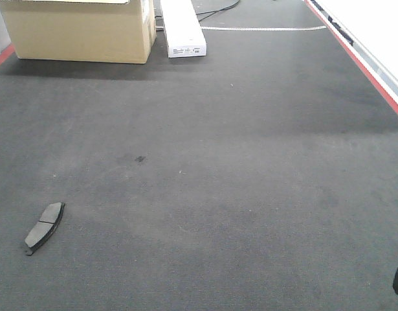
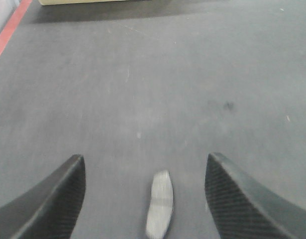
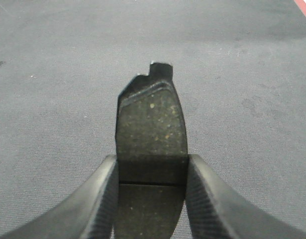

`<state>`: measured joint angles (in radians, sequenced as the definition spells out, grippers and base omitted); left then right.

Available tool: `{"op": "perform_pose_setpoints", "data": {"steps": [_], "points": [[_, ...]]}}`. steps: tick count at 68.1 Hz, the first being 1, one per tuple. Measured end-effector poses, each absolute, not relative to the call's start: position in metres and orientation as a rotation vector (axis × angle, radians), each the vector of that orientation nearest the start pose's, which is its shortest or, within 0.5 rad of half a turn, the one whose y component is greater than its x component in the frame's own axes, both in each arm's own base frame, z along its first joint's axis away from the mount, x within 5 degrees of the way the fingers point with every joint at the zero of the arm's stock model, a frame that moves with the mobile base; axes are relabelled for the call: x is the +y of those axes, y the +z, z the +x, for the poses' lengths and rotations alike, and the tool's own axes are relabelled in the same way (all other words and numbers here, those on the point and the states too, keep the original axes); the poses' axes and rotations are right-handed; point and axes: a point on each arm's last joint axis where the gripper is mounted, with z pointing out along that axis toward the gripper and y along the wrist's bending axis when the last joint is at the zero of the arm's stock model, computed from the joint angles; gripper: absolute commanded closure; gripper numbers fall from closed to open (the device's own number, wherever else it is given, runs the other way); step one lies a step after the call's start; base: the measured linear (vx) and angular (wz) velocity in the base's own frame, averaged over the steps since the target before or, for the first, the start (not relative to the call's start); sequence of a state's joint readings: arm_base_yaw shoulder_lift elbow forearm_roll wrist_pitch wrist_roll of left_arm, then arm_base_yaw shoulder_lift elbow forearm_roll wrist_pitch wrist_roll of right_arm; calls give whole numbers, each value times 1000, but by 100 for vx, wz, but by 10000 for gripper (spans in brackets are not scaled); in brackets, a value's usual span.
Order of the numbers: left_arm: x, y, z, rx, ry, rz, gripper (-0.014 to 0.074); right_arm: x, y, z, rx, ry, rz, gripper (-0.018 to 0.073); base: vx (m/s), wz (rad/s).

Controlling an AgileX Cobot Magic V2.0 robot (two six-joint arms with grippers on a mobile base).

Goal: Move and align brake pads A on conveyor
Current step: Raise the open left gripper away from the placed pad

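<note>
Wrist views: right gripper pinches flat grey-brown brake pad; left gripper gapes over second pad, well apart from red-striped dark belt edge.

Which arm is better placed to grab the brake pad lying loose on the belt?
Left. The left gripper is open, framing the loose brake pad on the conveyor; the right gripper is shut on a second brake pad.

Factory line: conveyor, carton.

Cardboard box far left; white carton beside it; black cable behind; even light
</note>
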<state>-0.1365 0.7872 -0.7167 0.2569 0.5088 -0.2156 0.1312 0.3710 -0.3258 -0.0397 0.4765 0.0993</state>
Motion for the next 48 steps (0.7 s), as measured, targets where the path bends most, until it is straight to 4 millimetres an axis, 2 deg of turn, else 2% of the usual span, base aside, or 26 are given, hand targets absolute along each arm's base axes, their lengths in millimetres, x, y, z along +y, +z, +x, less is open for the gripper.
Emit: {"op": "perform_pose_setpoints", "data": {"steps": [11,24,36,48], "points": [[-5,319,118,1969,38,66,101,9,256,82,2006,107,-56,569,0,0],[-1,307,85,1871,27,56,113,9,256,82,2006,107,-56,569,0,0],[2,300,70,1837,26,46,115,9,256,82,2006,107,-56,569,0,0],[2,299,68,1845,30,44,115,9,256,82,2006,107,-56,569,0,0]]}}
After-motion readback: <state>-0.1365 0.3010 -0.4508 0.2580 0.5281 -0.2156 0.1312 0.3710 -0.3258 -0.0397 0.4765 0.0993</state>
